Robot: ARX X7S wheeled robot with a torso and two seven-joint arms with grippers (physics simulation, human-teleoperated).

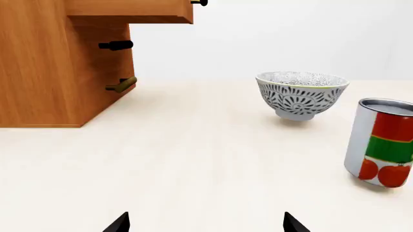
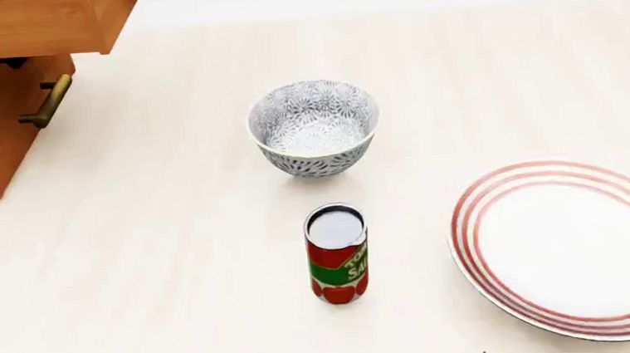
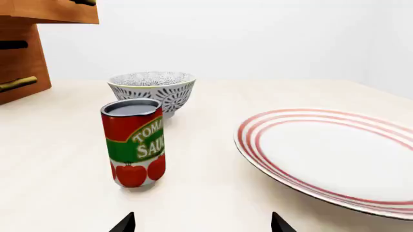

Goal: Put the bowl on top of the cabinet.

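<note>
The bowl (image 2: pixel 314 126) stands upright on the pale table (image 2: pixel 188 260), untouched, ahead of both grippers and roughly midway between their lines of reach. From the left gripper (image 1: pixel 205 224) it sits forward and off toward the robot's right; from the right gripper (image 3: pixel 202 224) it sits forward and toward the left, just behind the can. The cabinet (image 2: pixel 15 89) stands well apart from the bowl, ahead of the left gripper on its outer side, one upper drawer pulled out above a brass handle (image 2: pixel 48 103). The tomato sauce can (image 2: pixel 336 254) stands upright between the bowl and the grippers, near but not touching the bowl. The red-ringed plate (image 2: pixel 569 246) lies ahead of the right gripper on its outer side. Both grippers hold nothing, fingertips spread apart, low at the near table edge.
</note>
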